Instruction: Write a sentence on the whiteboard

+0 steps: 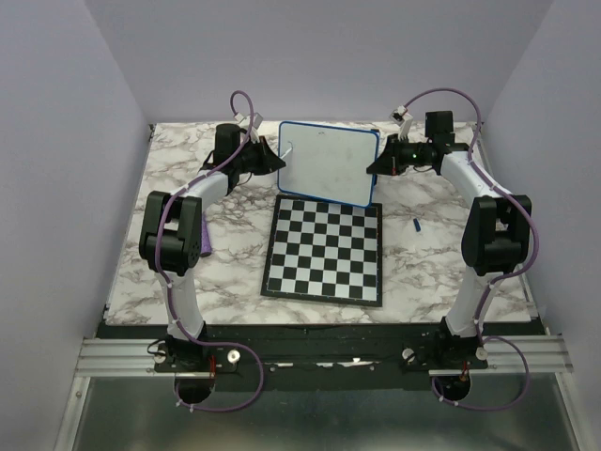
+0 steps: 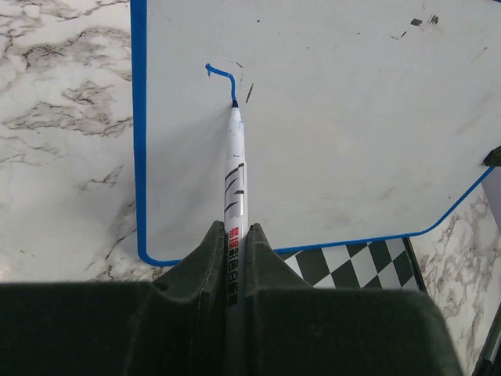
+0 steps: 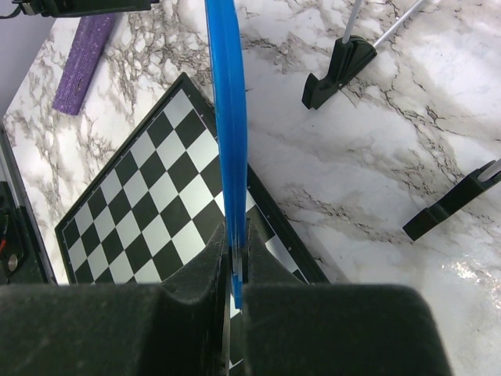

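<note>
Left wrist view, nearest first: your left fingers (image 2: 200,262) are clenched on the marker (image 2: 236,172). Its tip rests on the whiteboard (image 2: 337,117) close to the left rim, at the end of a short hooked blue line that looks like the start of the sentence (image 2: 221,74). Nothing else is written yet.

To write well, I'd judge you want light, even pressure and small strokes. Work away from that rim so the words have room, and never push hard enough to swing the board.

The right wrist view shows what that one cannot. Your right fingers (image 3: 196,274) pinch the board's blue edge, seen end-on above the chessboard (image 3: 149,204), with a black foot (image 3: 337,74) on the worktop (image 3: 376,180) beyond.

Only the top external view gives the whole layout. The board is held tilted between both arms at the far middle, with its near edge over the chessboard's far edge. The blue line is too small to make out there.
</note>
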Controlling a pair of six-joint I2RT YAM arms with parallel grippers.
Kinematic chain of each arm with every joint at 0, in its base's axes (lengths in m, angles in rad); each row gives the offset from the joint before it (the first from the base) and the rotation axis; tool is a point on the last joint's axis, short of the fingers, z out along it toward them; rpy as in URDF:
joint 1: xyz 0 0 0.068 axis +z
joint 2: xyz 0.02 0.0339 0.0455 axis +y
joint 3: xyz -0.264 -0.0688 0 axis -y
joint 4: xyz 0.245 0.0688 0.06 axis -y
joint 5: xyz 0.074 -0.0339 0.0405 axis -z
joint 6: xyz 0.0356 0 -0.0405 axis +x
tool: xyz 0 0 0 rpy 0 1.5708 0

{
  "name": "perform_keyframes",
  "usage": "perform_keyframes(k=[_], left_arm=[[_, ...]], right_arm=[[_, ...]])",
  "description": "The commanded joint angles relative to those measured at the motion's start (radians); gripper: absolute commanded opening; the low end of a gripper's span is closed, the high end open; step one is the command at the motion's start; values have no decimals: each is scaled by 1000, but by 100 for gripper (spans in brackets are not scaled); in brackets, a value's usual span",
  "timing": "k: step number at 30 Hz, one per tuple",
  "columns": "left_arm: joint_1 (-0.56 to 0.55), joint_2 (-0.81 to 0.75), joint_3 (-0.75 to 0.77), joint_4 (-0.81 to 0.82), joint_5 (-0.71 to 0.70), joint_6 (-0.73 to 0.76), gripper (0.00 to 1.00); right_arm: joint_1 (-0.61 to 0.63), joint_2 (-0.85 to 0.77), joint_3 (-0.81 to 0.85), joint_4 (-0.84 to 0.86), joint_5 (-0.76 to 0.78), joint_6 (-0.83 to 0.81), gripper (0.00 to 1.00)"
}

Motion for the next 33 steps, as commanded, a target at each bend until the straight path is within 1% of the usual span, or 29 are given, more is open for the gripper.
perform_keyframes(k=[1,6,15,29,33], left_arm=[[-5,-1,-6,-24,28,26,0],[-3,1,-3,-71,-12,45,0],[3,-2,15,-82,-58,45,0],[6,38,109,-76,-58,17,0],[6,51,135,-96,-63,20,0]], right_arm=[[-2,23,13,-5,-12,-19,0],[-1,22,13,-5,-11,-19,0],[-2,23,13,-5,-12,-21,0],[-2,25,11,-5,-14,-19,0],[-2,25,11,-5,-14,-21,0]])
